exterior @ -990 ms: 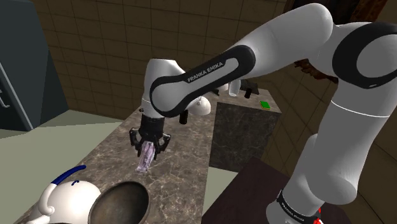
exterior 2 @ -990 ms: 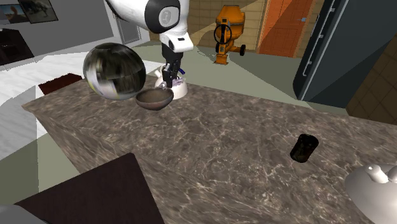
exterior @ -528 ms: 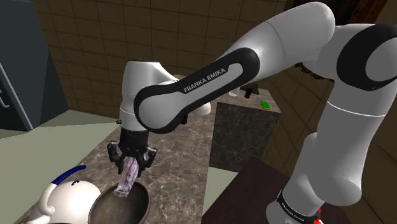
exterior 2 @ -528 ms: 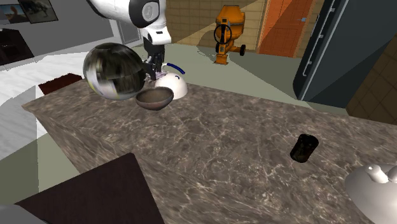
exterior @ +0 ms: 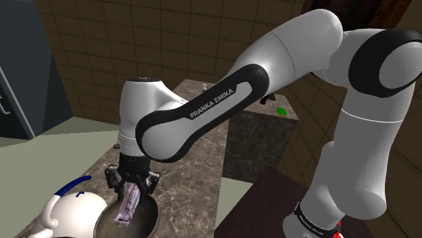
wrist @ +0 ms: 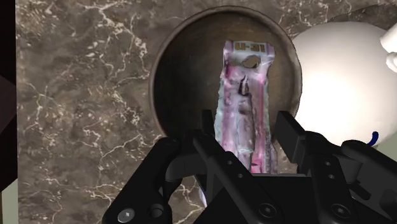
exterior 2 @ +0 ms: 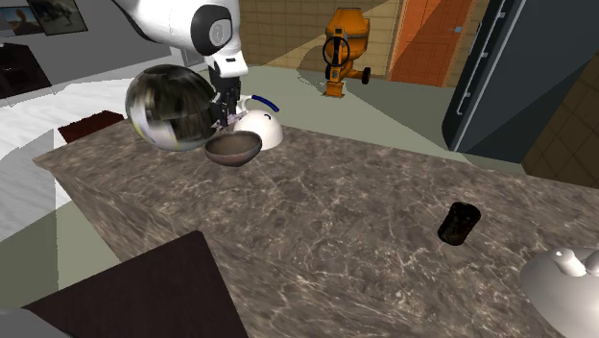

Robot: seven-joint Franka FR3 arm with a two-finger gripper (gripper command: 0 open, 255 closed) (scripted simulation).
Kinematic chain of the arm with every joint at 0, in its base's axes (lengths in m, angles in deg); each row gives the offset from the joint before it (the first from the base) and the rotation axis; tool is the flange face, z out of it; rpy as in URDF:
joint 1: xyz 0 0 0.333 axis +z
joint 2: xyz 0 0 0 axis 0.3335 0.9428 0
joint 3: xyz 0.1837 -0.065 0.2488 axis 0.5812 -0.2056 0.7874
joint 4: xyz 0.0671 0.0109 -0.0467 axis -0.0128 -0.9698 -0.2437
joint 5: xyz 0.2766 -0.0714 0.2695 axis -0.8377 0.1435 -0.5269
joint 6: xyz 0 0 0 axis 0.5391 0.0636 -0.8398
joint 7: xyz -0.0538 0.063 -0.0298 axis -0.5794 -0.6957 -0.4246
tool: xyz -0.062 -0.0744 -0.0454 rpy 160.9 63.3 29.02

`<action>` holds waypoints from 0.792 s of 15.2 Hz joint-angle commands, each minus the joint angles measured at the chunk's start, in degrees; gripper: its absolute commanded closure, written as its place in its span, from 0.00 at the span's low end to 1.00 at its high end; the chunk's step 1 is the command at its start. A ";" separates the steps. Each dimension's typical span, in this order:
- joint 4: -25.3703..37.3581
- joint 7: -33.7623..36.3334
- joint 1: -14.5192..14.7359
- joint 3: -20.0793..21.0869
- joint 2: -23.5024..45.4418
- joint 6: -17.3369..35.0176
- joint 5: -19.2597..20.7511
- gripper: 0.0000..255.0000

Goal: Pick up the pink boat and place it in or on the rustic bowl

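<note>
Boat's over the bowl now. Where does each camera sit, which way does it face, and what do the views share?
Shoulder view: beside the stand, looking down over the counter; shows the arm and claw above the bowl.
Second exterior view: at the counter's other end, past the cup, facing the bowl; shows the arm's end and claw.
Wrist view: on the hand, looking down into the bowl; shows black fingers clasping the boat.
Shared: all three show claw and bowl.

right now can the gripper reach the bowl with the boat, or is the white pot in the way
Probably yes. The gripper, shut on the pink boat, hangs directly over the bowl and its open mouth. The white pot sits beside the bowl, not between them.
</note>
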 commanded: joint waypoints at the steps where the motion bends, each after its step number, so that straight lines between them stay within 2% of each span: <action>1: -0.61 0.09 0.19 -0.06 0.97 1.56 0.32 1.00; 10: -2.39 0.29 0.92 -0.69 5.49 7.63 1.85 1.00; 12: -2.39 0.29 0.93 -0.69 5.49 7.63 1.84 1.00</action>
